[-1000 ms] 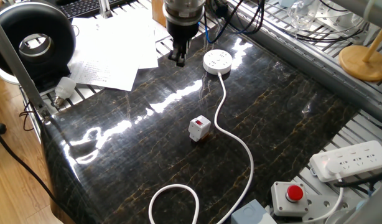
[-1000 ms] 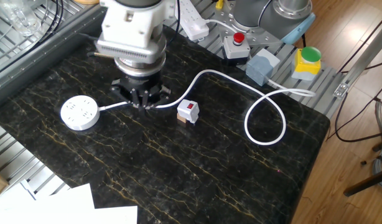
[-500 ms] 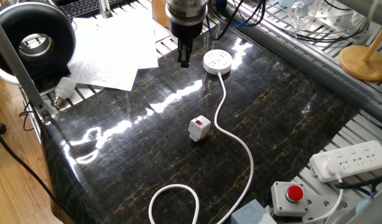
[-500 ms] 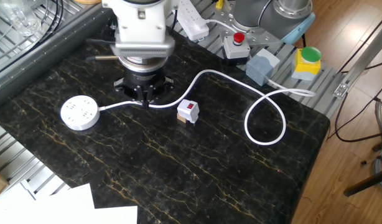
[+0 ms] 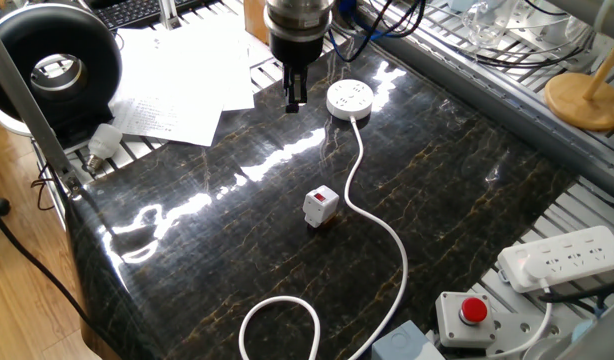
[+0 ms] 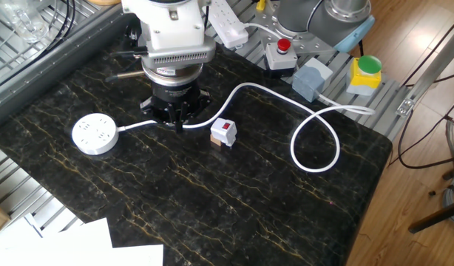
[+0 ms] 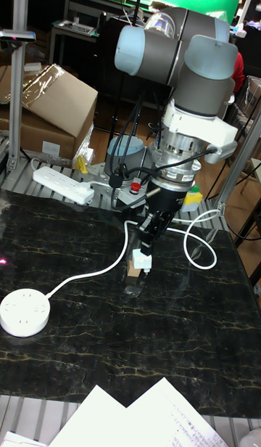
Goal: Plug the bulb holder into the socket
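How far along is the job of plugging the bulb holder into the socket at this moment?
Done: nothing visible. The bulb holder sits on the table beside the cord, well apart from the round socket, whose top holds nothing. In hand: the empty hand hangs above the table near the socket. Left: reach the holder, grasp it, carry it over and plug it in.

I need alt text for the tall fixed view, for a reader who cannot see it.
A robot arm's gripper hangs above a dark marble table with a small white bulb holder on it. A round white socket lies far left, its cord trailing behind the arm.
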Robot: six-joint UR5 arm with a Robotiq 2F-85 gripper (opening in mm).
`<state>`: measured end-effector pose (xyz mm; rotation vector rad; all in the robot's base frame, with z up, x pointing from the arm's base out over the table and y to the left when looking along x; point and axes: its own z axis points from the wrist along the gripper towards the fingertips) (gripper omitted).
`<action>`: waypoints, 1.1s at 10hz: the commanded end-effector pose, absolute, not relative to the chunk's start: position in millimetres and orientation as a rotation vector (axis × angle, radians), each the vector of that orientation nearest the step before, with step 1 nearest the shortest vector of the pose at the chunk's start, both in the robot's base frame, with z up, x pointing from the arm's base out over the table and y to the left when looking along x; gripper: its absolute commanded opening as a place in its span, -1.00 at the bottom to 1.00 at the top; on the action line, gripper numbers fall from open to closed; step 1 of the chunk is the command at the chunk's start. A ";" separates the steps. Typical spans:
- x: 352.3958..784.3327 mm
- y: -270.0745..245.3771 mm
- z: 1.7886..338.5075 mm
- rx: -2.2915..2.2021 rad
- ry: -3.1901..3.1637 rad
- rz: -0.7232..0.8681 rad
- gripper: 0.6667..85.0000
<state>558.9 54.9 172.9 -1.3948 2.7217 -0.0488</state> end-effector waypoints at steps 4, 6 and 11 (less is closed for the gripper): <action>520.5 85.5 173.2 -1.437 2.639 -0.118 -0.99; 513.9 96.2 171.1 -1.402 2.634 -0.144 -0.99; 499.5 90.7 162.5 -1.667 2.542 -0.054 -0.99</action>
